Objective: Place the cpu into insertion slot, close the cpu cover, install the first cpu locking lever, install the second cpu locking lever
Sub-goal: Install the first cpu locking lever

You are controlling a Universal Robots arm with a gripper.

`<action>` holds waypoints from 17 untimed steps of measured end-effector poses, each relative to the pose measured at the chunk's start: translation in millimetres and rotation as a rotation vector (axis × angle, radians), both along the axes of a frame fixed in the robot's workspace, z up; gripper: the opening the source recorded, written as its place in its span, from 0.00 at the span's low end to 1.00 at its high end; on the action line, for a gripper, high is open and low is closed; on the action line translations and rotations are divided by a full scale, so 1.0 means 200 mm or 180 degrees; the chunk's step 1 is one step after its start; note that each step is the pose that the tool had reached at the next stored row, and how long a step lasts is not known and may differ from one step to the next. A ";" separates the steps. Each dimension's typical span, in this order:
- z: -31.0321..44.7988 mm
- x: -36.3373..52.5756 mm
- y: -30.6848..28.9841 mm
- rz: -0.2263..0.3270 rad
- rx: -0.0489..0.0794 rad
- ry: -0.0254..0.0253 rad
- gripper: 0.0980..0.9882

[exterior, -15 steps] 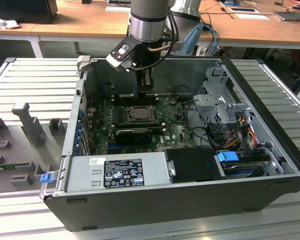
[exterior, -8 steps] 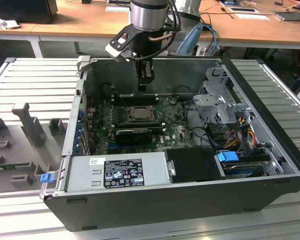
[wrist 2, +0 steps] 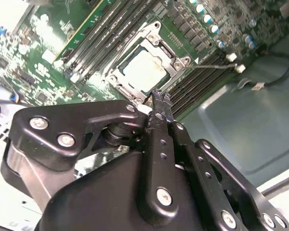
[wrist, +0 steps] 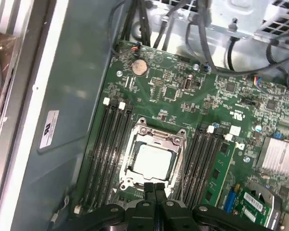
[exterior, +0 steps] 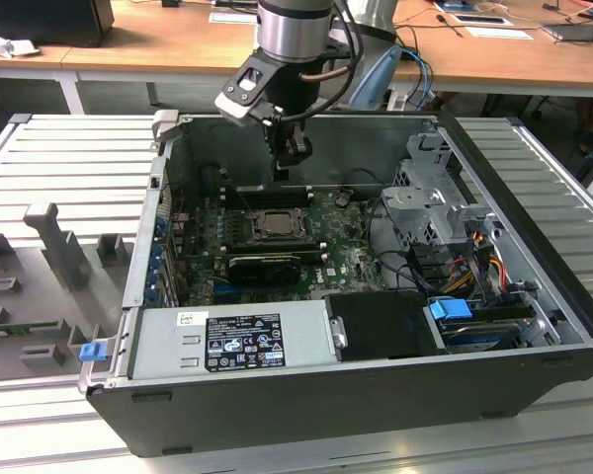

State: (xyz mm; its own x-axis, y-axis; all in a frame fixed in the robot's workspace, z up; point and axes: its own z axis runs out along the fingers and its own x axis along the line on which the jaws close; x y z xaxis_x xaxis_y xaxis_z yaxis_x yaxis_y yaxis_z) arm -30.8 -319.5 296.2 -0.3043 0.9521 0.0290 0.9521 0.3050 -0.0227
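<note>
The cpu (wrist: 152,160) lies flat in the insertion slot (wrist: 133,179) on the green motherboard, its silver-grey top showing through the window of the cpu cover (wrist: 158,137). The cover lies down flat around the chip. In the second wrist view the cpu (wrist 2: 143,71) and the cover (wrist 2: 176,60) sit just beyond my fingertips. My gripper (wrist: 154,189) hangs above the socket's edge, shut with nothing between its fingers. In the exterior view the gripper (exterior: 284,176) hovers over the back of the open case, a little above the cpu (exterior: 274,223).
Black memory slots (wrist: 108,144) flank the socket on both sides. A memory module stands in front of the socket. The grey power supply (exterior: 239,339), the drive cage (exterior: 425,202) and bundled cables (exterior: 474,262) fill the case's front and the exterior view's right.
</note>
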 end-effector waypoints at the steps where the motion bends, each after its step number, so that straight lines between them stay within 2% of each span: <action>1: -0.001 0.000 0.000 0.0080 0.0000 0.0000 0.01; 9: -0.002 0.000 0.000 0.0616 0.0000 0.0000 0.01; 17: -0.002 0.000 0.000 0.0887 0.0000 0.0000 0.01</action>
State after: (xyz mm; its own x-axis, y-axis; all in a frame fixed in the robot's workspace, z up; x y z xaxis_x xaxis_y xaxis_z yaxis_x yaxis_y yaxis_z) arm -30.8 -319.5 295.7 -0.5545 0.8317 0.0291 0.8315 0.5551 -0.0227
